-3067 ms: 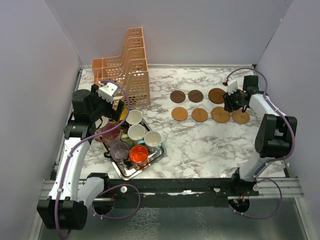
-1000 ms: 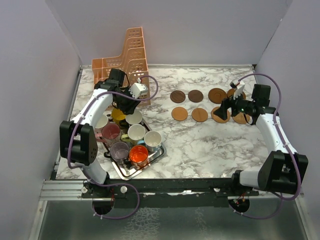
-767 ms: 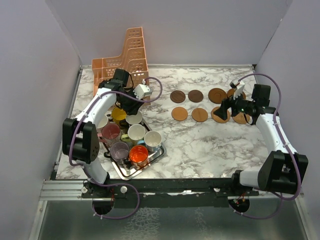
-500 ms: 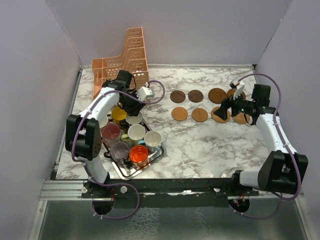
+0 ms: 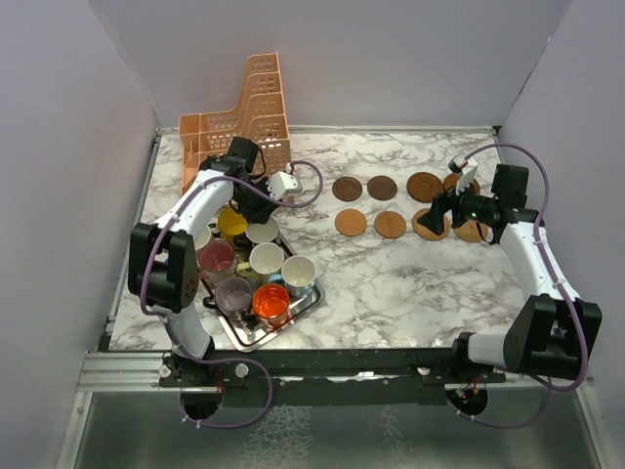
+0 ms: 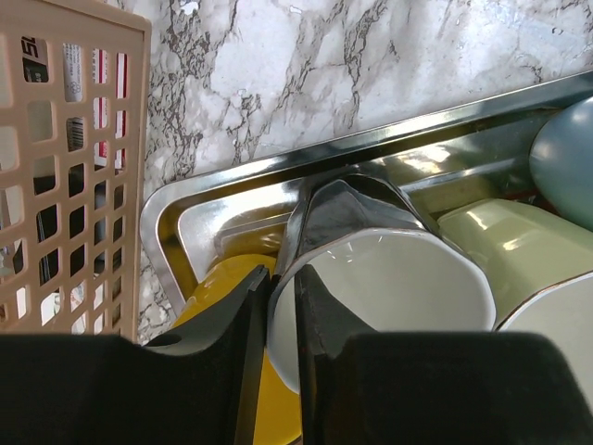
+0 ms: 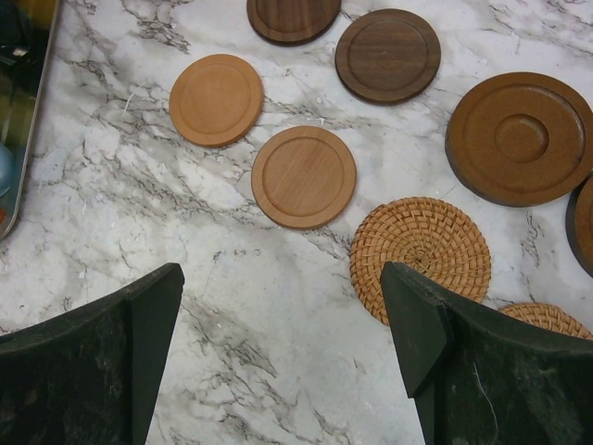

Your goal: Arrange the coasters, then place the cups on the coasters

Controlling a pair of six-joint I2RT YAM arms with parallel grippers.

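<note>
The hand [image 6: 281, 287] pinches the white cup [image 6: 398, 278] by its rim.

Soft, even light throughout, faint shadows; glare streaks the tray [image 6: 371, 139]; near fingers [image 6: 236, 338] look blurred, perhaps simply too close.

You have a grey-veined marble table [image 5: 391, 283] boxed by plain pale walls [image 5: 391, 59]; lighting looks even, perhaps from overhead.

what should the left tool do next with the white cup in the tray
Probably lift straight up. The left tool looks pinched across the rim of the white cup, and the yellow cup and a cream cup sit close beside it in the tray, so a sideways pull could knock them.
</note>
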